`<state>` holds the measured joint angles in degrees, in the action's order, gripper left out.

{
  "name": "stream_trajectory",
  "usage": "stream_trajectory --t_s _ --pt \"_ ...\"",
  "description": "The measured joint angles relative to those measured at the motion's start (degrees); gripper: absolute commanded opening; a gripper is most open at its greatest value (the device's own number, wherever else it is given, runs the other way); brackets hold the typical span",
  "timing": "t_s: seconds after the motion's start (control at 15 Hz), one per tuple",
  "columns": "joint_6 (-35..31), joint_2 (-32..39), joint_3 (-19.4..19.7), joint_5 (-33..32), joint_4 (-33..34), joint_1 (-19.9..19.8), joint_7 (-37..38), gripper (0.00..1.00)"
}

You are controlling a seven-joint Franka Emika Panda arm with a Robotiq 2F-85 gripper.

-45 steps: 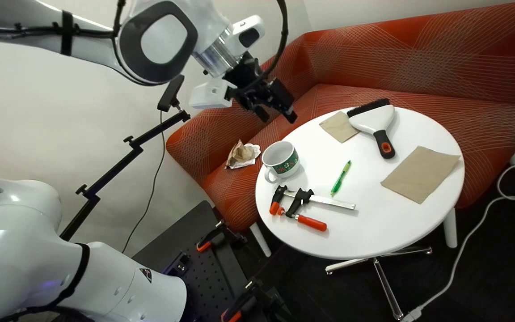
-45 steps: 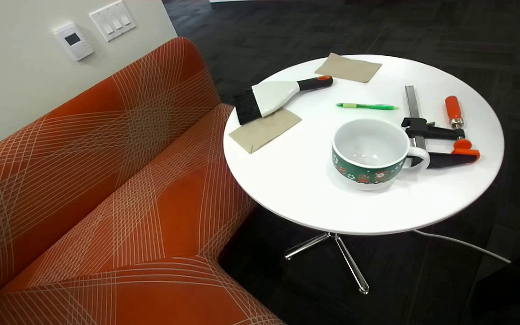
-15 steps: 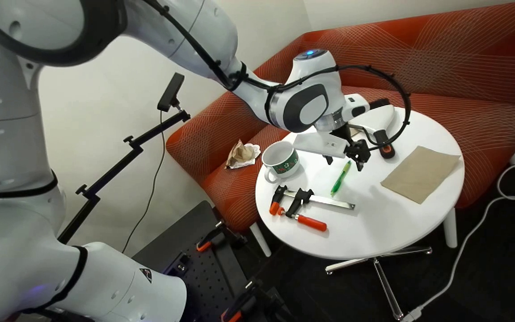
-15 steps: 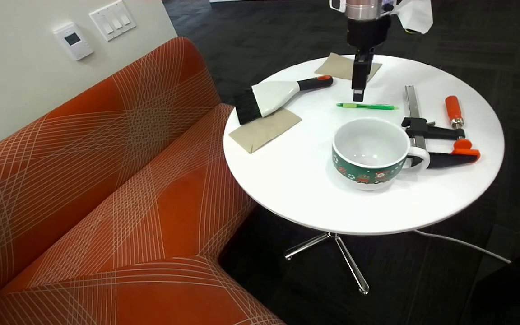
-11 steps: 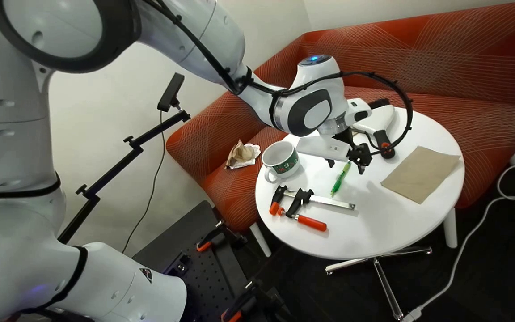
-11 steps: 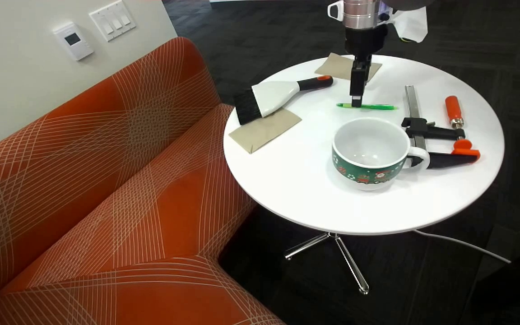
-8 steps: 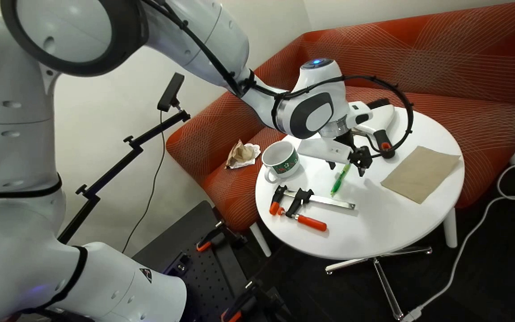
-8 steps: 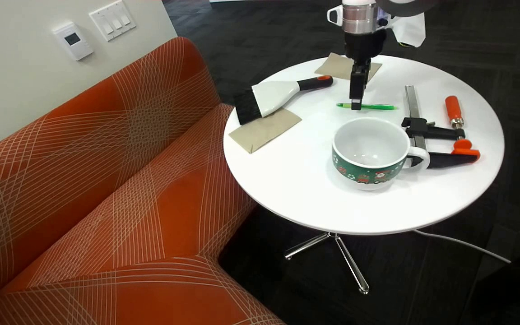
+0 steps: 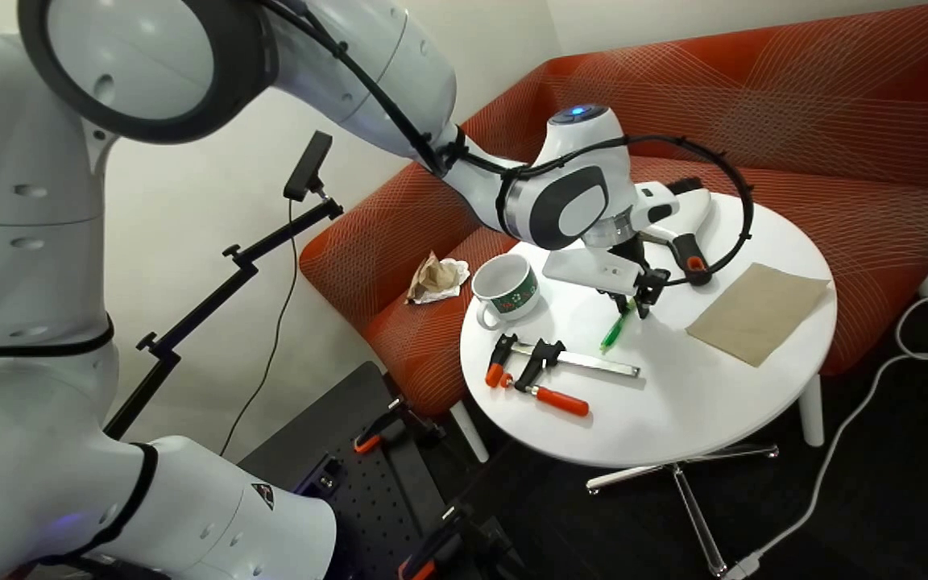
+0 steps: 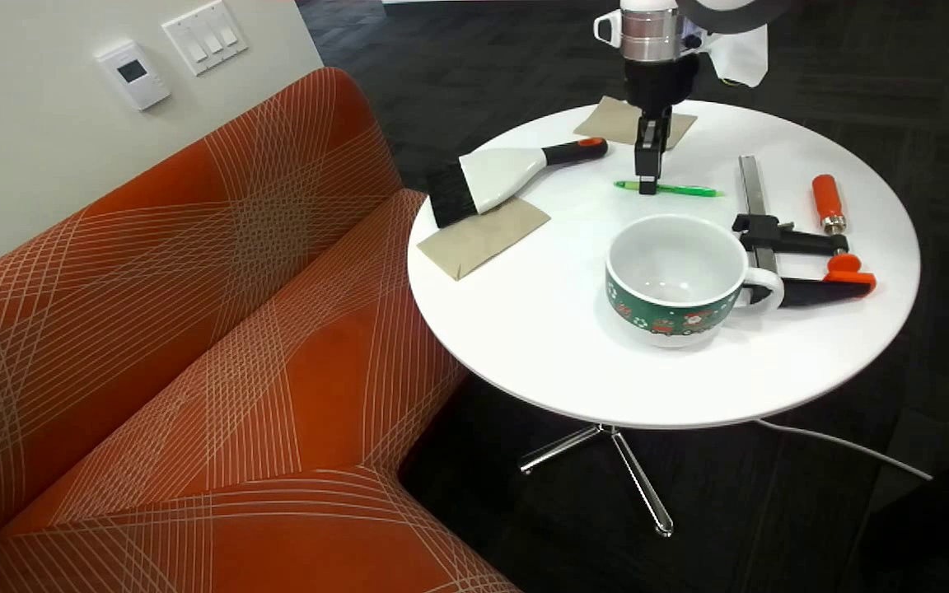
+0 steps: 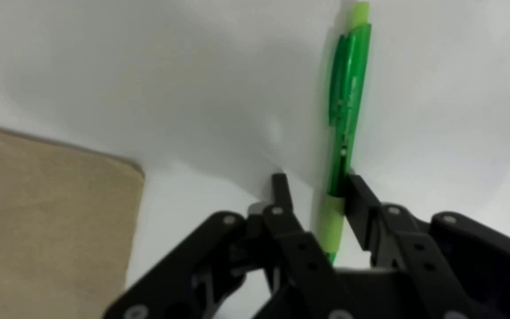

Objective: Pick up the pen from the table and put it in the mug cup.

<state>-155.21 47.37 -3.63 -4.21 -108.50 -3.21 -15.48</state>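
Note:
The green pen (image 11: pixel 350 97) lies on the white round table (image 9: pixel 714 411), between the fingers of my gripper (image 11: pixel 317 181). In the wrist view the right fingertip (image 11: pixel 361 199) touches the pen, or nearly so, while a gap separates the pen from the left fingertip (image 11: pixel 281 190). The jaws are part way together and still open. Both exterior views show the gripper (image 9: pixel 631 312) low over one end of the pen (image 10: pixel 693 191). A wide white mug cup (image 10: pixel 672 317) with a green printed band stands upright near the pen, its inside bare. The mug cup (image 9: pixel 520 298) has its handle towards the clamp.
A bar clamp with an orange-red handle (image 9: pixel 565 400) lies beside the mug and the pen's far end. On the table are also a white brush tool (image 10: pixel 507 173) and brown papers (image 9: pixel 758 314), (image 10: pixel 483 235). An orange sofa (image 9: pixel 754 105) borders the table.
My arm has come across from above the sofa and down onto the pen. Over the last half second the jaws have drawn closer together, and the pen has shifted slightly.

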Motion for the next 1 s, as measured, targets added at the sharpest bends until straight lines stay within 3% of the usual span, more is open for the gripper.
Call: stream_trajectory --t_s 0.13,0.53,1.0 --pt "0.00 0.01 -0.01 0.00 0.14 0.03 0.03 0.00" --pt "0.01 -1.62 -0.35 0.00 -0.61 0.38 0.23 0.03" --pt "-0.01 -16.91 -5.52 0.16 -10.89 0.34 -0.60 0.03"
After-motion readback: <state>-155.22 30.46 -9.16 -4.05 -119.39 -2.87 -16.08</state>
